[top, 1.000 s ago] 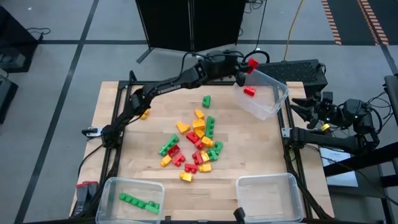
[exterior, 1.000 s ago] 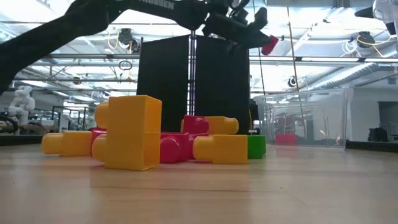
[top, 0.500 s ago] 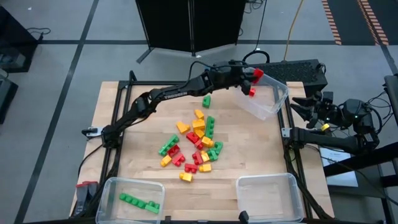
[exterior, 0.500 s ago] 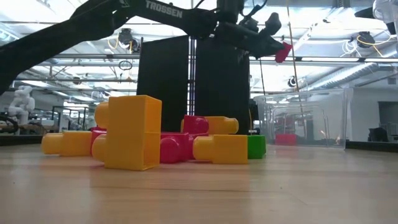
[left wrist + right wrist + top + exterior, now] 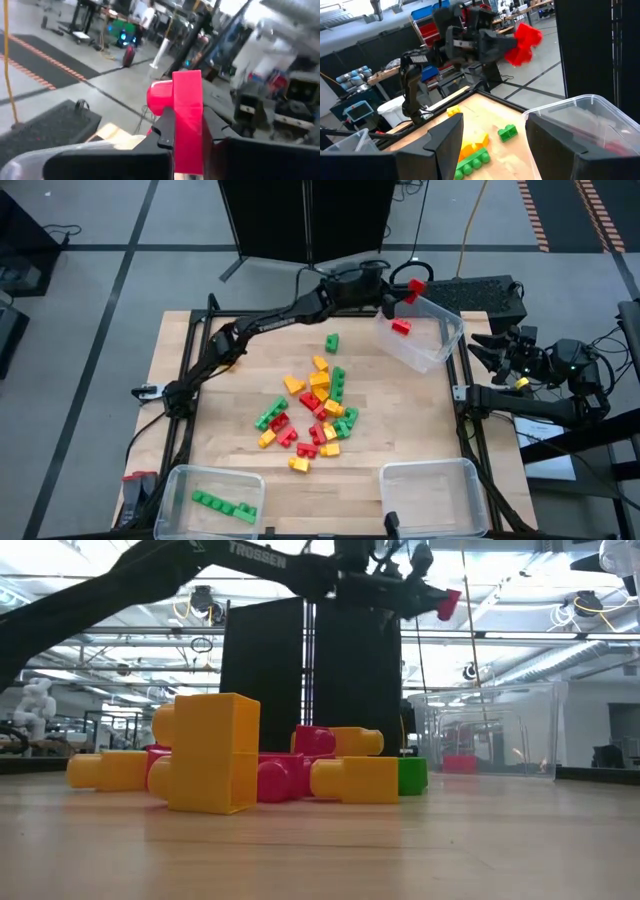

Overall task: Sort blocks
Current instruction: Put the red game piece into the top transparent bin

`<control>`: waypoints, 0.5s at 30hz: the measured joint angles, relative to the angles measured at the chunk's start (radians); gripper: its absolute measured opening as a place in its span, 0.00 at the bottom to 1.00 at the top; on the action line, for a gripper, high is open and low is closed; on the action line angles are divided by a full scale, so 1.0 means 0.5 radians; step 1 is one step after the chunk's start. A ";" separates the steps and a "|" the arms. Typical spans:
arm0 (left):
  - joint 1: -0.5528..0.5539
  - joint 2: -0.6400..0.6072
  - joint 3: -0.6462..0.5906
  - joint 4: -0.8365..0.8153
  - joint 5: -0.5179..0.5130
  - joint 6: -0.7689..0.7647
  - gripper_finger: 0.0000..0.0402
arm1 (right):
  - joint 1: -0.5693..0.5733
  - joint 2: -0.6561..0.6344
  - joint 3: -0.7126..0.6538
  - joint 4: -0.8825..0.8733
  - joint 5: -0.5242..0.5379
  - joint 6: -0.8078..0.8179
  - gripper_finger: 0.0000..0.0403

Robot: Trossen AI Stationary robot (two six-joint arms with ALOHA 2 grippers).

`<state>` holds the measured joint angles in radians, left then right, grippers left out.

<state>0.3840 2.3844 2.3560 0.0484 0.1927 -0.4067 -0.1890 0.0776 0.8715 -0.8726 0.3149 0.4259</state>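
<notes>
At the near left corner of the tabletop (image 5: 220,450), a clear bin (image 5: 212,500) already holds a row of green bricks (image 5: 224,505). In the middle lies the unsorted pile of red, green and yellow-orange blocks (image 5: 315,412), with one green block (image 5: 331,342) set apart toward the far edge. A second clear bin (image 5: 432,498), at the near right, shows nothing inside.

The left tool (image 5: 408,290) reaches across the far side, pinching a red block (image 5: 414,286) firmly between its fingers; the left wrist view shows the brick clamped upright. It hangs above the far rim of the tilted clear bin (image 5: 422,330) at the far right, where one red brick (image 5: 401,327) already lies.

To do this drop well, I judge the tool should carry a little farther over the bin's opening, lower somewhat so the brick cannot bounce out, then release cleanly.

The right tool (image 5: 492,352) waits off the tabletop's right edge, fingers spread.
</notes>
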 joint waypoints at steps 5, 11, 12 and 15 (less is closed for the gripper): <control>0.096 -0.098 0.003 -0.531 0.072 0.353 0.03 | 0.000 0.000 0.000 -0.002 -0.002 0.003 0.52; 0.147 -0.098 -0.001 -0.790 0.077 0.734 0.03 | 0.000 0.000 0.000 -0.002 0.000 -0.004 0.52; 0.148 -0.098 0.000 -0.819 0.087 0.804 0.03 | 0.000 0.000 0.000 -0.003 0.002 -0.005 0.52; 0.148 -0.085 0.000 -0.819 0.090 0.921 0.03 | 0.000 0.000 0.000 -0.002 0.003 -0.007 0.52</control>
<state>0.4580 2.3419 2.3558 -0.3612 0.2375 0.0540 -0.1890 0.0776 0.8715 -0.8738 0.3164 0.4225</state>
